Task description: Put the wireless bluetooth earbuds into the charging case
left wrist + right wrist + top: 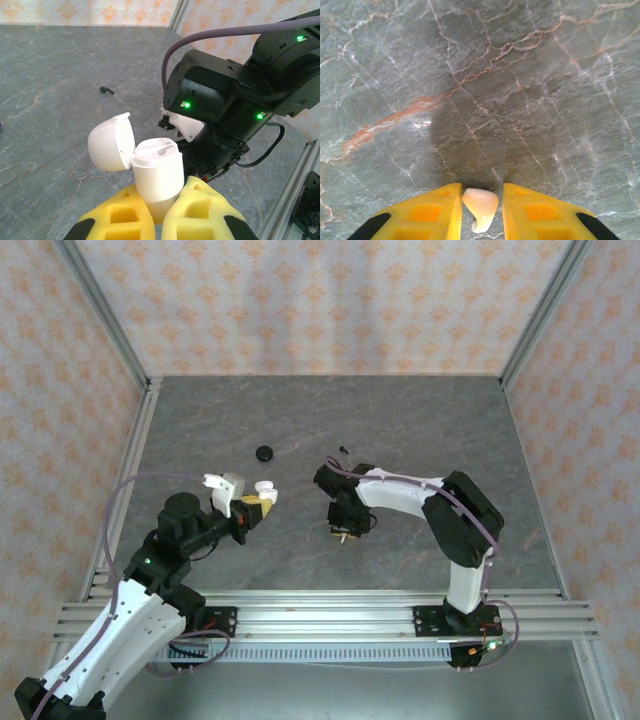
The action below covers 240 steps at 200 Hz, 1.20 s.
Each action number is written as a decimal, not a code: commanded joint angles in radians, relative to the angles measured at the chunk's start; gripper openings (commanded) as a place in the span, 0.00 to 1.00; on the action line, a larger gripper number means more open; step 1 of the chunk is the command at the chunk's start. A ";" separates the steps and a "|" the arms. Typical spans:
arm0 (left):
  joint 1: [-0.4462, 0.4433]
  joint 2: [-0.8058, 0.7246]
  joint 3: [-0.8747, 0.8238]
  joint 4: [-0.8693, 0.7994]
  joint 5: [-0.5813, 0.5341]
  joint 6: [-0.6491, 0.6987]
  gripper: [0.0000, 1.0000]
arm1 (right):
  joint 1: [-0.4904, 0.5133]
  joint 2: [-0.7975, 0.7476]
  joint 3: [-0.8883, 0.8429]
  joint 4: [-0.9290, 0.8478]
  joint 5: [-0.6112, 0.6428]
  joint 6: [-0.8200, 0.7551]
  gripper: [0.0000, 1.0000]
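Note:
My left gripper (pixel 258 505) (pixel 162 189) is shut on the body of a white charging case (pixel 265 488) (pixel 159 170), held above the table. Its lid (pixel 110 142) is flipped open to the left, and the moulded sockets on top look empty. My right gripper (pixel 345 532) (pixel 482 192) points straight down at the table. A white earbud (pixel 481 204) lies on the surface between its yellow fingers (pixel 432 210). The left finger is almost touching the earbud and a slim gap shows on the right. A black earbud (pixel 343 449) (pixel 106 90) lies loose on the table further back.
A small round black object (pixel 264 453) sits on the grey stone-patterned table (pixel 420 420) behind the left gripper. The right arm's wrist (pixel 225 110) hangs to the right of the held case. Patterned walls and metal rails (pixel 130 480) enclose the workspace.

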 commanded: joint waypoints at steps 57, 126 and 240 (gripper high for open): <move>0.005 0.002 -0.047 0.182 0.097 0.028 0.00 | 0.005 -0.020 0.063 -0.011 0.057 -0.077 0.13; 0.005 0.003 -0.063 0.197 0.105 0.030 0.00 | 0.025 -0.175 0.082 -0.010 0.172 -0.210 0.09; 0.000 0.062 -0.016 0.392 0.227 -0.024 0.00 | 0.088 -0.581 0.144 0.181 0.105 -0.480 0.08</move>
